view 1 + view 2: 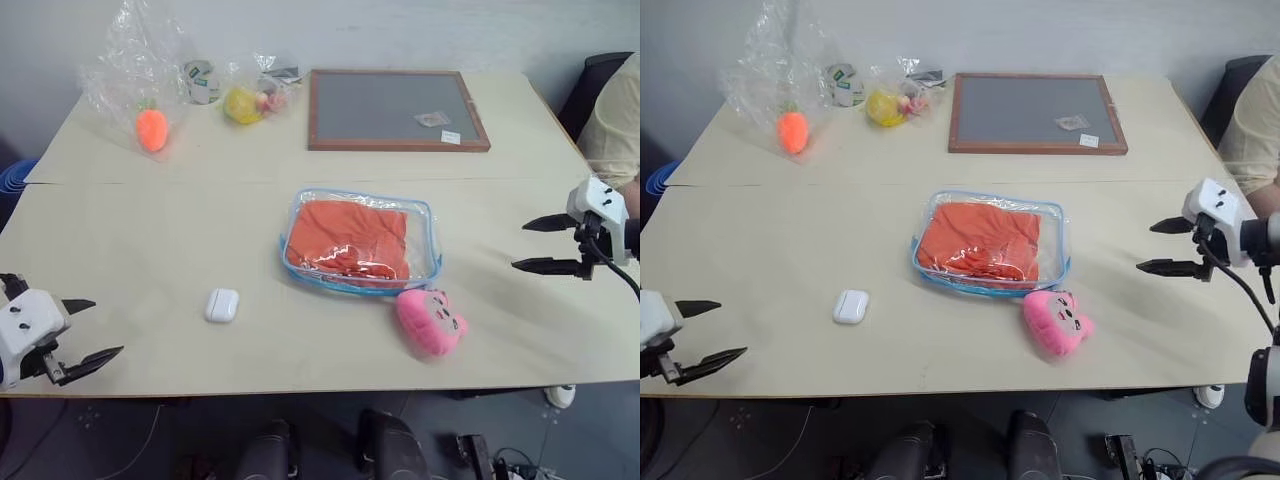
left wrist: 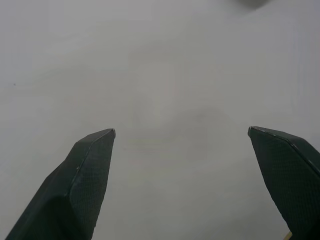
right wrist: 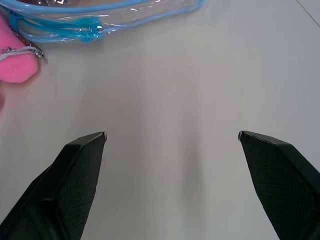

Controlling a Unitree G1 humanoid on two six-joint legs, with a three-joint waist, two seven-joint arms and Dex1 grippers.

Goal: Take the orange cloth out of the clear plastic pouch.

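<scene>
On the wide beige table lies the clear plastic pouch with light-blue zipper trim, the folded orange cloth tucked inside it. A pink plush toy touches the pouch's near corner. Left gripper and right gripper hover off to either side, fingers spread, holding nothing.

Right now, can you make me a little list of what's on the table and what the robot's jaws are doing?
orange cloth: folded inside the pouch
clear plastic pouch: flat, mid-table, blue trim
pink plush toy: touching the pouch's near corner
white case: left of the pouch, apart from it
framed board: far side of the table
carrot toy: far left, in crinkly plastic
left gripper: jaws open, holding nothing
right gripper: jaws open, holding nothing
</scene>
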